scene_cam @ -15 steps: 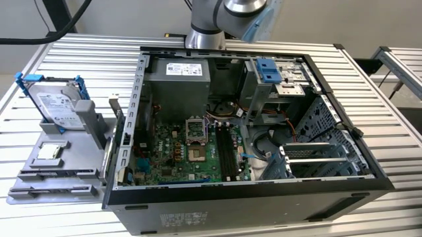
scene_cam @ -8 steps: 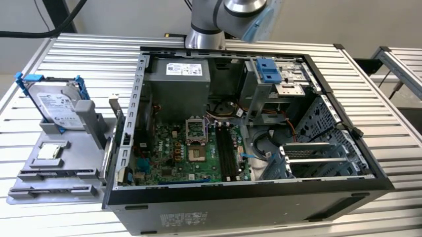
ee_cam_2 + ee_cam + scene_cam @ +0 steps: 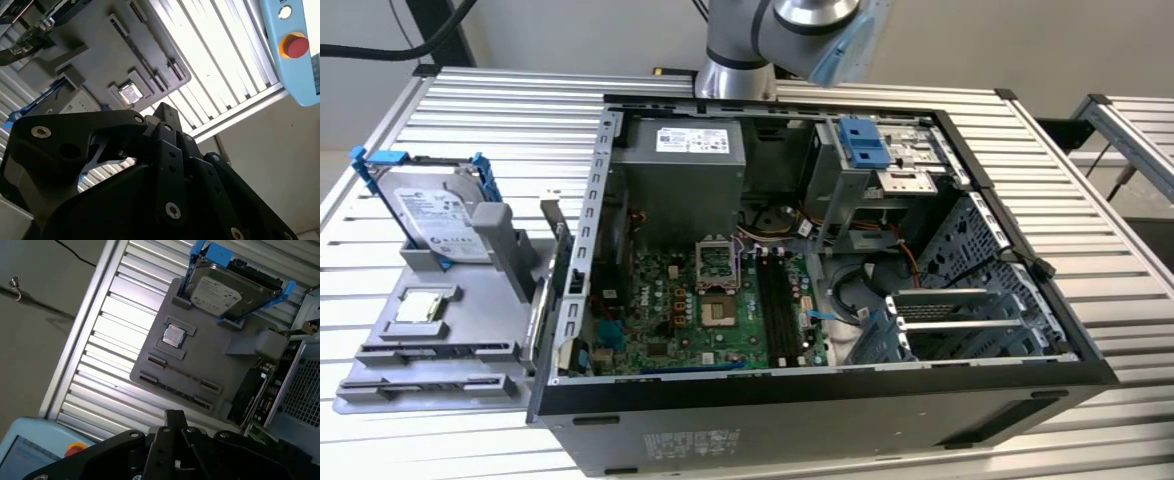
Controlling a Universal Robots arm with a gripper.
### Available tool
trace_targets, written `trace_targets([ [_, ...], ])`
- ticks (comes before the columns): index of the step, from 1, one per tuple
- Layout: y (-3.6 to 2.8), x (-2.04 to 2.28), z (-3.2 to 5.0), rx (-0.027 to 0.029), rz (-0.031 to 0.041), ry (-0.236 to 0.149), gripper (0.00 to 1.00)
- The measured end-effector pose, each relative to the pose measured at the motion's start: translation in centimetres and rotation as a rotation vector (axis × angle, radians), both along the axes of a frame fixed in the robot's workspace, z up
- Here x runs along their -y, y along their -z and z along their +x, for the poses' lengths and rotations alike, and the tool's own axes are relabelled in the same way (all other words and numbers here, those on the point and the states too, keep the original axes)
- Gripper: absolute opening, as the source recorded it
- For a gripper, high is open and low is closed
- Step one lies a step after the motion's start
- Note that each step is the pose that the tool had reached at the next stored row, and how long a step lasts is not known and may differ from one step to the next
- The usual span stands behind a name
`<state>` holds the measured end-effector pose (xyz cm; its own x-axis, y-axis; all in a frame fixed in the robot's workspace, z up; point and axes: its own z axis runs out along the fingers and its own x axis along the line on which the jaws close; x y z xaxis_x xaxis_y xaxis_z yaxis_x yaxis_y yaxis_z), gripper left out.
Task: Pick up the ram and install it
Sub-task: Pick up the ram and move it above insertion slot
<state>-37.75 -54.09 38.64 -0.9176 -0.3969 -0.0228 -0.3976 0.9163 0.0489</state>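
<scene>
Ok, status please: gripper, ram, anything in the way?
Gripper over the gray tray, nothing seen in it. Ram likely thin dark strip in tray slot. Hard drive, chip sit apart.

Ribbed metal table, plain pale wall, bright glare on slats

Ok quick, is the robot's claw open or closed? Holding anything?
Gripper: cannot be told whether open, closed or holding anything.
</scene>
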Motion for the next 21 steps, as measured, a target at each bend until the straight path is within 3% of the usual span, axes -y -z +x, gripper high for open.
trace_targets([
  [12,0.01,0.0,0.0,0.0013,-0.0042,-0.214,0.0],
  [21,0.18,0.0,0.0,0.0175,-0.0058,-0.376,0.0],
])
